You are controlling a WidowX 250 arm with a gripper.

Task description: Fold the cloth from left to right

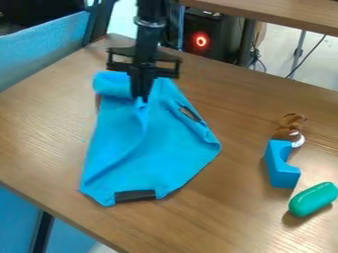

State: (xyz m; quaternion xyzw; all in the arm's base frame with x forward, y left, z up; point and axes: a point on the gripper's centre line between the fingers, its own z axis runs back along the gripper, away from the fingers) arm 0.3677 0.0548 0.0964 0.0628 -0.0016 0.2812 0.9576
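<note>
blue cloth: long axis far to near, black patch at near end; end effector pinching cloth.

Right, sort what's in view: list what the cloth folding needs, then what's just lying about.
For the job:
- blue cloth
- gripper, its lower end at the cloth's upper part

Just lying about:
- notched blue block
- rounded green object
- small brown object, behind the block
</note>
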